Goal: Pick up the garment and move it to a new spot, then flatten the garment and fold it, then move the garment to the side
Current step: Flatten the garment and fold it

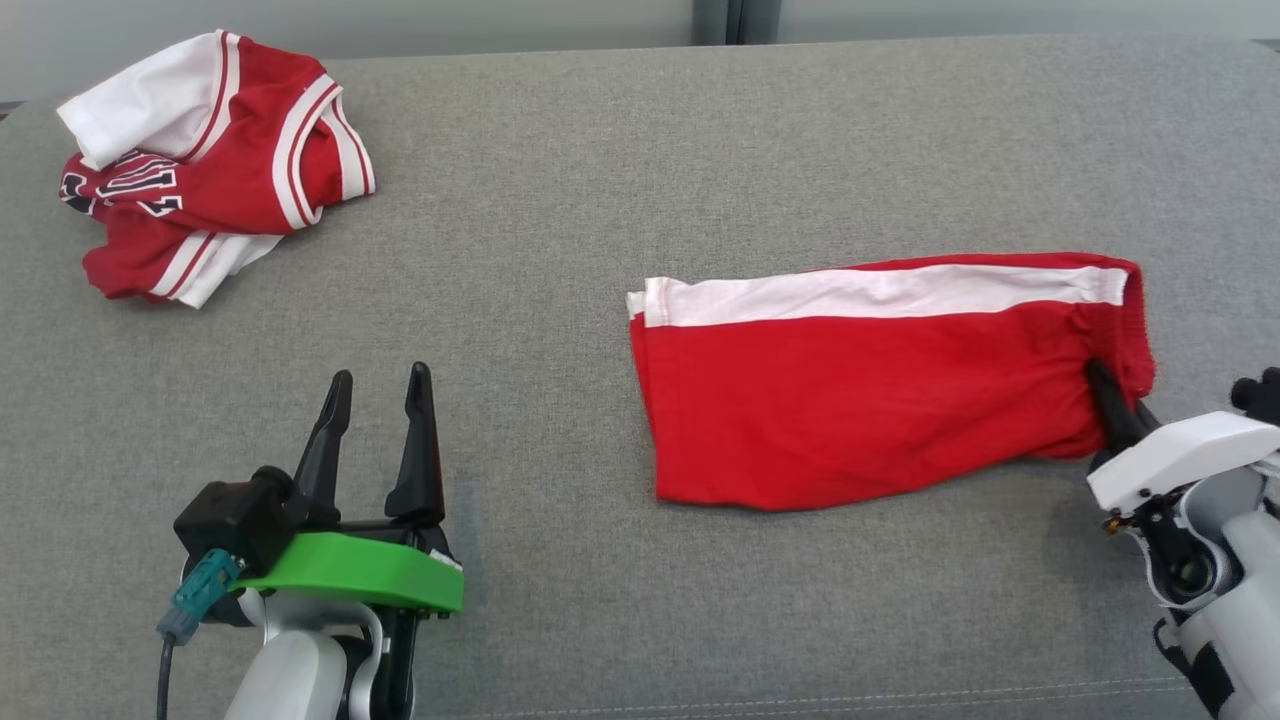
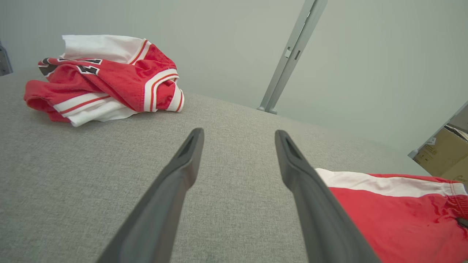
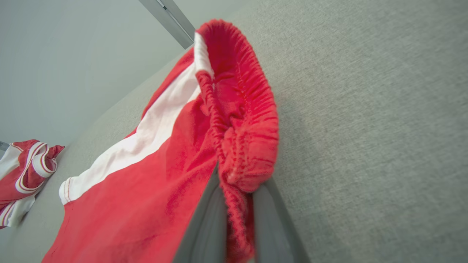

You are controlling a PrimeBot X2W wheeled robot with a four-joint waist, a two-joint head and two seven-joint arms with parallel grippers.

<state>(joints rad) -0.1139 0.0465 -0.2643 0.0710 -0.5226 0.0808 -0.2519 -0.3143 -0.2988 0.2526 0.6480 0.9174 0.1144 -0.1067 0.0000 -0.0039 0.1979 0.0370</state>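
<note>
My right jaws pinch the waistband (image 3: pixel 252 146) of the folded red shorts (image 1: pixel 860 400), left jaws spread idle; I reckon another fold remains before moving them aside.

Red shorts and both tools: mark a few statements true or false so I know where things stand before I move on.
1. The right tool is closed on the waistband of the red shorts. True.
2. The left tool is gripping the jersey. False: it is open over the bare grey surface, well apart from the jersey.
3. The white stripe runs along the shorts' edge farther from the robot. True.
4. The jersey lies on top of the red shorts. False: the two are apart, with the jersey crumpled at the far left and the shorts at the right.
</note>
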